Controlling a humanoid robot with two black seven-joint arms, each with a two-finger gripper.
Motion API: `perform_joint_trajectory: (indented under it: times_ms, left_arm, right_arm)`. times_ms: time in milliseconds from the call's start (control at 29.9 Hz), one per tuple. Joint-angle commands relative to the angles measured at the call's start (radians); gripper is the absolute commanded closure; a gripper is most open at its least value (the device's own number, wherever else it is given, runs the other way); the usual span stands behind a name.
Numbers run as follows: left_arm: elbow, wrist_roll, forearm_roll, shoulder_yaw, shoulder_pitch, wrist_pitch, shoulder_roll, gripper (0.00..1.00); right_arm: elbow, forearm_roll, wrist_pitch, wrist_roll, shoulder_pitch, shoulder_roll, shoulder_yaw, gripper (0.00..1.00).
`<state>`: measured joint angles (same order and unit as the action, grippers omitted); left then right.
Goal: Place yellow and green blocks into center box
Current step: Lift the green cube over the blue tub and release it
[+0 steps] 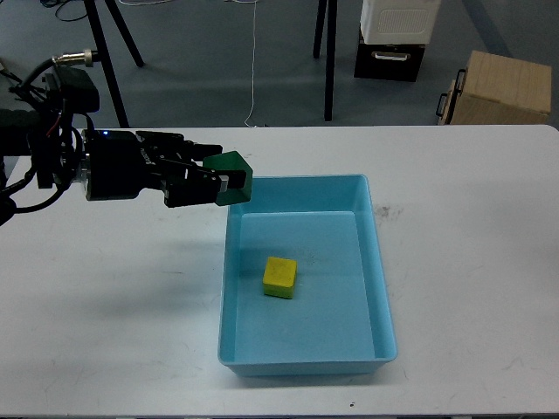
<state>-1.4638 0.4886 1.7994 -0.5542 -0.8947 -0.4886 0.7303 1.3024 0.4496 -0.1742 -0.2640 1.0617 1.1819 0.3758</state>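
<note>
The yellow block sits inside the blue box, and the left claw squeezes the green block at the box's eleven o'clock corner, so I think it must move toward four o'clock and let go.

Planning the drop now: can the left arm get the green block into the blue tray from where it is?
Probably yes. The left tool holds the green block above the blue tray, at its far left corner. Nothing stands between them, and the yellow block lies nearer the middle, leaving bare floor below.
</note>
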Motion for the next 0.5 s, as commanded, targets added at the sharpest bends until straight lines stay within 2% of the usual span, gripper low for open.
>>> perform_joint_trajectory:
  times_ms: [0, 67, 167, 267, 468]
  left_arm:
    - [0.010, 0.000, 0.011, 0.005, -0.001, 0.000, -0.089, 0.49]
    - [0.031, 0.000, 0.024, 0.008, -0.001, 0.000, -0.130, 0.49]
    - [0.129, 0.000, 0.080, 0.008, 0.003, 0.000, -0.199, 0.49]
    - [0.146, 0.000, 0.110, 0.010, 0.010, 0.000, -0.271, 0.49]
    - [0.177, 0.000, 0.118, 0.013, 0.011, 0.000, -0.316, 0.48]
  right_arm:
    - [0.000, 0.000, 0.001, 0.000, -0.002, -0.001, 0.000, 0.01]
    - [-0.002, 0.000, 0.001, -0.001, -0.003, -0.005, 0.000, 0.01]
    - [-0.003, 0.000, 0.001, -0.001, -0.008, -0.007, 0.000, 0.01]
    - [-0.002, 0.000, 0.001, 0.000, -0.009, -0.007, 0.000, 0.01]
    - [-0.002, 0.000, 0.001, -0.001, -0.020, -0.007, 0.000, 0.01]
